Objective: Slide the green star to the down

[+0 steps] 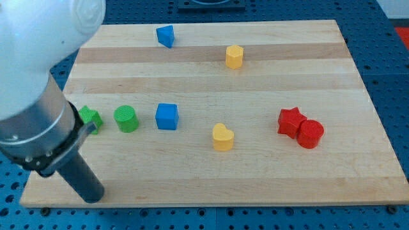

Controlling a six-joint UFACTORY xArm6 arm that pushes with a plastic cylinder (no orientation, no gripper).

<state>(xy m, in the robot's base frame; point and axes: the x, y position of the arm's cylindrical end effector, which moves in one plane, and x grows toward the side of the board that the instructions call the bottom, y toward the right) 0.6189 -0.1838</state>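
The green star [91, 119] lies near the left edge of the wooden board [268, 172], partly hidden behind my arm's grey wrist. My rod runs down and to the right from the wrist, and my tip [94, 197] sits near the board's bottom left corner, well below the green star. A green cylinder [126, 119] stands just right of the star, and a blue cube [167, 116] stands right of the cylinder.
A yellow heart [222, 137] lies at the centre bottom. A red star [291, 121] touches a red cylinder [310, 134] at the right. A blue triangular block [165, 36] and a yellow hexagonal block [234, 56] stand near the top.
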